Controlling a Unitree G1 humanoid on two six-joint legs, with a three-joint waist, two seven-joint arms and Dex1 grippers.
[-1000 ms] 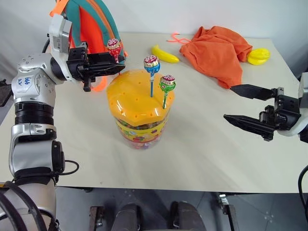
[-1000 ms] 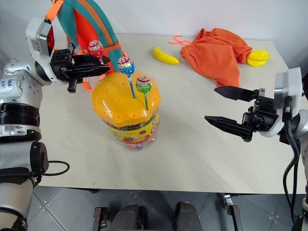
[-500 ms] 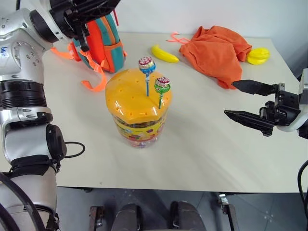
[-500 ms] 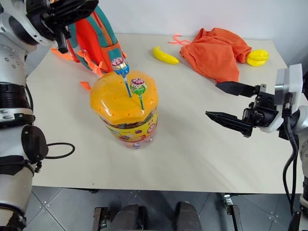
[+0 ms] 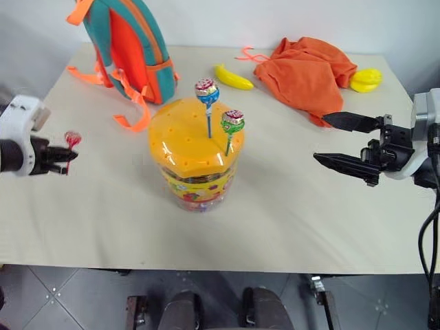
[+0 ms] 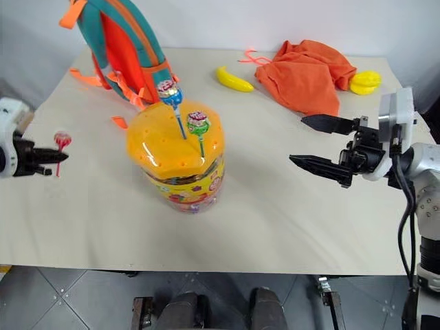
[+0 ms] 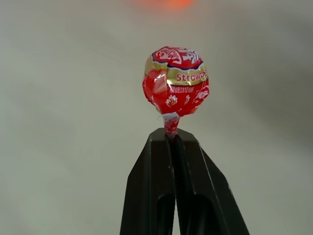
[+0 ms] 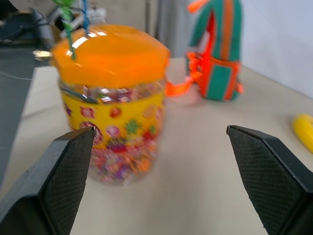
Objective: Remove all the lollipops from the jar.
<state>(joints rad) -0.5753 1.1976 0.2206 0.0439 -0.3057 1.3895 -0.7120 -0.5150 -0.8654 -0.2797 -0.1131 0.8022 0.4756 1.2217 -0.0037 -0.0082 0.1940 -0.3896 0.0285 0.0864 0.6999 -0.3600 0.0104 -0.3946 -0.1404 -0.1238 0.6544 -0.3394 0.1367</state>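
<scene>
The jar (image 5: 194,161), a clear tub with a printed band and a holed orange-yellow lid, stands mid-table. A blue lollipop (image 5: 205,91) and a green lollipop (image 5: 232,122) stick upright in its lid. My left gripper (image 5: 67,155) is far to the jar's left, near the table's left edge, shut on the stick of a red lollipop (image 7: 176,82) whose head rises just past the fingertips. To the jar's right my right gripper (image 5: 326,139) stands open, pointing at the jar (image 8: 111,95) from a distance, nothing between its fingers.
A teal and orange backpack (image 5: 127,45) stands at the back left with straps trailing on the table. A yellow banana (image 5: 234,76), an orange cloth (image 5: 309,69) and a yellow object (image 5: 364,79) lie along the back. Bare tabletop (image 5: 289,206) surrounds the jar.
My left gripper has swung from beside the jar's lid, up near the backpack, then down to the table's left edge, carrying the red lollipop. The right gripper has hardly moved.
</scene>
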